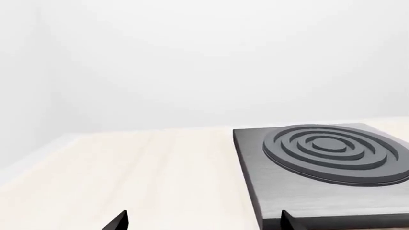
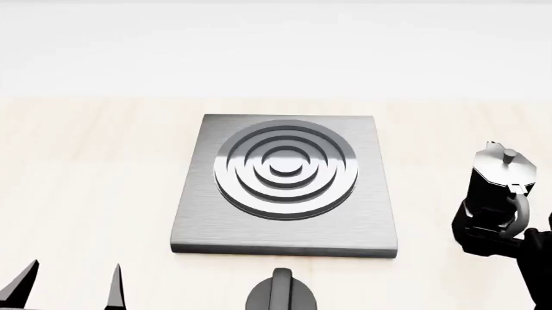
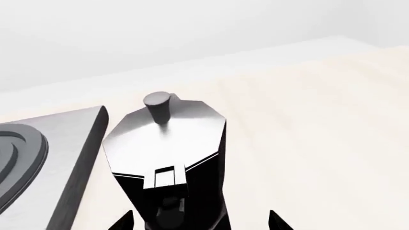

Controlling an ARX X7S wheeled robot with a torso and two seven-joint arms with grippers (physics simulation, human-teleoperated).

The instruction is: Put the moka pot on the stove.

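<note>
The moka pot (image 2: 494, 181) stands upright on the light table, to the right of the stove (image 2: 285, 187) and apart from it. It is black and faceted with a silver lid and a black knob (image 3: 169, 139), its handle turned toward my right gripper. My right gripper (image 3: 199, 223) is open, with a fingertip on each side of the pot's lower body and a gap showing at both. From the head camera that gripper (image 2: 490, 234) sits low in front of the pot. My left gripper (image 2: 71, 287) is open and holds nothing, near the table's front left; both fingertips hang to the left of the stove.
A black round knob with a ridge (image 2: 280, 294) sits just in front of the stove's near edge. The pale wooden tabletop (image 2: 86, 168) stretches to both sides, and a white wall runs along its far edge.
</note>
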